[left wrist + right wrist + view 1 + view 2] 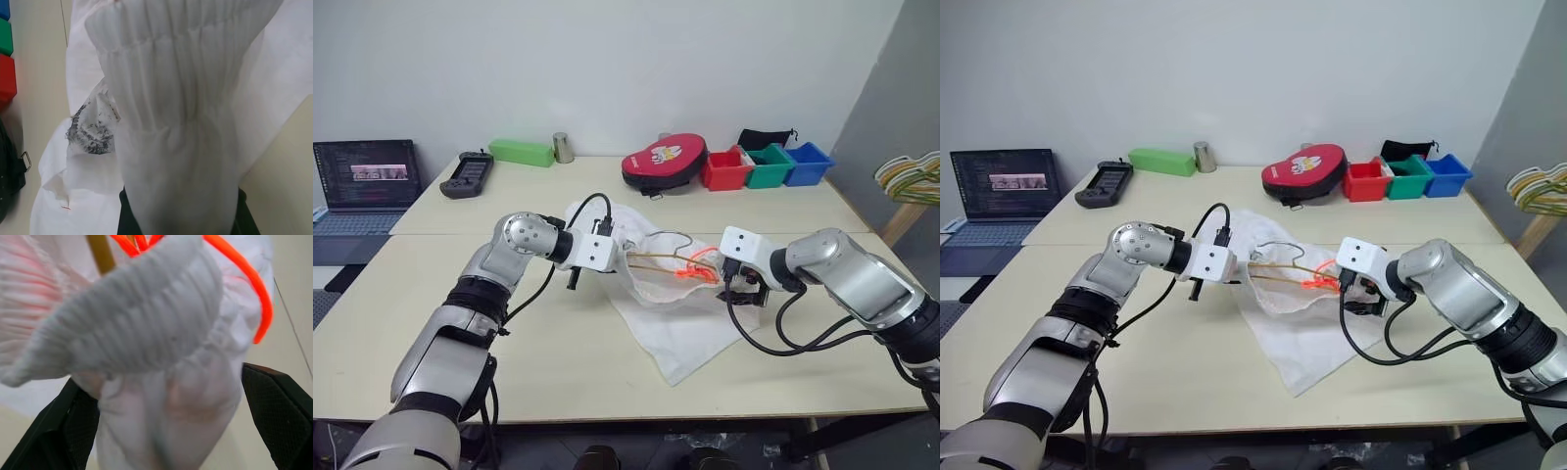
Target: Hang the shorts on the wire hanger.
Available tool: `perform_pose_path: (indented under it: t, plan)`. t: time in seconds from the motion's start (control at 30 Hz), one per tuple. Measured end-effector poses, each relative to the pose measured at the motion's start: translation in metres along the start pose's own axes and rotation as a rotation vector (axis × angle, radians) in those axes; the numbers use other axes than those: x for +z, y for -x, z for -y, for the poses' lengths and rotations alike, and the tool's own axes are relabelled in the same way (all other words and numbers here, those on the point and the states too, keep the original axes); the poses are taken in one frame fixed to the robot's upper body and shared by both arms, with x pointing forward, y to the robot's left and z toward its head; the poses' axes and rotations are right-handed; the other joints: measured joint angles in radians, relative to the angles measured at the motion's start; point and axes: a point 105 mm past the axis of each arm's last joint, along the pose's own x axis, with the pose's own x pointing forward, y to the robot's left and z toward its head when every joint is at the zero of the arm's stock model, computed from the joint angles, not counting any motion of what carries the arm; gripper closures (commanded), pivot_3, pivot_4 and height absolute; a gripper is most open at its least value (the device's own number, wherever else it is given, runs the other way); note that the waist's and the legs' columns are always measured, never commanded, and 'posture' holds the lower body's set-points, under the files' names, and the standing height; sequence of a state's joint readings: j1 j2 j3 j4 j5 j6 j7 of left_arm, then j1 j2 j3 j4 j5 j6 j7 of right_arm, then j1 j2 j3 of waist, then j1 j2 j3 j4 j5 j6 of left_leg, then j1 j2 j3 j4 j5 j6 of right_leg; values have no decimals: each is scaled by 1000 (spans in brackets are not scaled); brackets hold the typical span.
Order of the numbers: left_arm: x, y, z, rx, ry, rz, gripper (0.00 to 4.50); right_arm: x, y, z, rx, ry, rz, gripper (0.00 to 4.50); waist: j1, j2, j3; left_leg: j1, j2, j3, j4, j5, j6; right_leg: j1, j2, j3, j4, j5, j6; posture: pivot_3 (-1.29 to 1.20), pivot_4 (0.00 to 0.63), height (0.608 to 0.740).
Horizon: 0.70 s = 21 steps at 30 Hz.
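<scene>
The white shorts point(677, 328) lie crumpled in the middle of the near table point(558, 362), with the waistband lifted. My left gripper point(625, 257) is shut on the left side of the gathered waistband point(161, 98); the fabric hides its fingers. The thin yellow-gold wire hanger point(654, 258) sits inside the waist opening, its small hook point(677, 235) sticking up above the cloth. An orange-red cord point(697, 270) hangs at the right side of the waistband. My right gripper point(724, 281) is there, open, its fingers point(279, 416) wide apart on either side of the waistband fold point(146, 318).
On the far table stand a red pouch point(664, 162), red point(724, 171), green point(770, 166) and blue point(808, 164) bins, a green box point(521, 152), a metal cup point(564, 148) and a handheld console point(467, 174). A laptop point(364, 181) is at far left. A bunch of hangers point(911, 181) juts in at right.
</scene>
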<state>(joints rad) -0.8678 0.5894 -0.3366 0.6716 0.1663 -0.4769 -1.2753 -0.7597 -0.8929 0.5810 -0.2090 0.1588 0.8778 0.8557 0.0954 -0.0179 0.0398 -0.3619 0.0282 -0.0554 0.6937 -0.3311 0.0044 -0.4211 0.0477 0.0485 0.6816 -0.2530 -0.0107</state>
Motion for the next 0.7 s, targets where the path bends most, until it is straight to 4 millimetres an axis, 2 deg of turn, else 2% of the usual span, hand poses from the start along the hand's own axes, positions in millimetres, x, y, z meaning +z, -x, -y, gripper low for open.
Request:
perform_pose_path:
  t: [0.13, 0.3, 0.33, 0.37, 0.53, 0.7]
  plan:
    - [1, 0, 0, 5, 3, 1, 4389, -2, 0, 3, -19, 67, 0, 1578, 10, 0, 0, 0, 0, 0, 0, 0, 0, 0, 0, 0, 0, 0, 0, 187, 0, 740]
    - [1, -1, 0, 7, 6, 1, 4389, -9, -4, -4, 3, 90, -9, 2880, 14, 0, 0, 0, 0, 0, 0, 0, 0, 0, 0, 0, 0, 0, 0, 183, 0, 740]
    - [1, -1, 0, 8, 6, 1, 4389, -10, -5, -5, 7, 96, -8, 2982, 14, 0, 0, 0, 0, 0, 0, 0, 0, 0, 0, 0, 0, 0, 0, 182, 0, 740]
    - [1, -1, 0, 8, 6, 1, 4389, -11, -6, -7, 13, 99, -9, 3319, 14, 0, 0, 0, 0, 0, 0, 0, 0, 0, 0, 0, 0, 0, 0, 182, 0, 740]
    - [1, -1, 0, 9, 6, 4, 4389, -14, -6, -7, 6, 116, -16, 4422, 13, 0, 0, 0, 0, 0, 0, 0, 0, 0, 0, 0, 0, 0, 0, 174, 0, 740]
    - [2, -2, -2, 19, 4, 4, 4389, -17, -9, -9, 6, 109, -10, 4422, 13, 0, 0, 0, 0, 0, 0, 0, 0, 0, 0, 0, 0, 0, 0, 171, 0, 740]
